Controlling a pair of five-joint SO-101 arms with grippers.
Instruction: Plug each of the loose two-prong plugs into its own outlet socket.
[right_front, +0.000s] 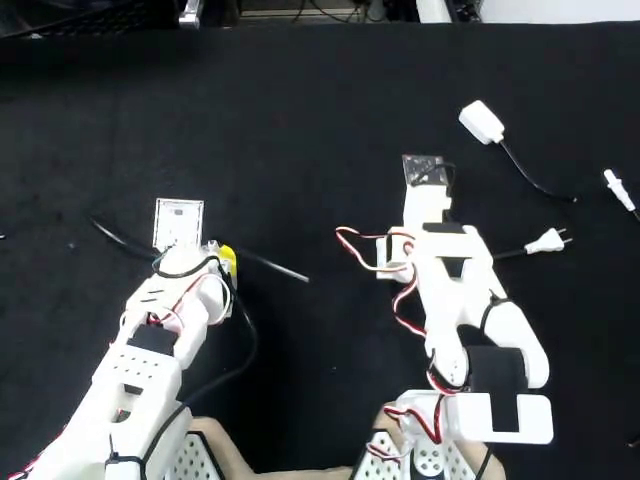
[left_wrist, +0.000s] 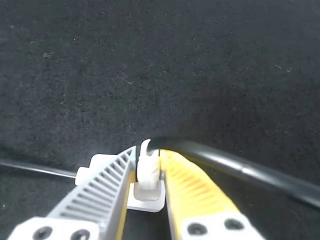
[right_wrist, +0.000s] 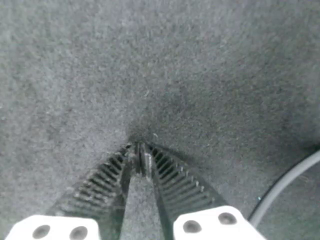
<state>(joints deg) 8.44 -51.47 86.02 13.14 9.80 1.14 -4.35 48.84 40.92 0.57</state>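
Nearest the lens, the left gripper (left_wrist: 148, 154) is seen pinched on a white plug (left_wrist: 148, 172), with one grey and one yellow finger pressed against its sides. The plug's black cable (left_wrist: 240, 170) is draped away over the bench (right_front: 300, 100), a dark surface spread beneath both arms. Beneath the left fingertips, the white outlet socket (right_front: 178, 224) is laid flat, and the held plug is placed right at it. Whether the prongs have met the slots cannot be told. The right gripper (right_wrist: 139, 152) is pressed together on nothing, low over bare bench near the middle. Well off to its right, a second two-prong plug (right_front: 548, 240) is seen lying loose, with a white adapter (right_front: 482, 122) farther back.

The step in hand is judged to be the seating of the held plug. It is best done with the prongs squared to the slots and the push directed straight along them. Cable slack should be allowed so the socket is not dragged.
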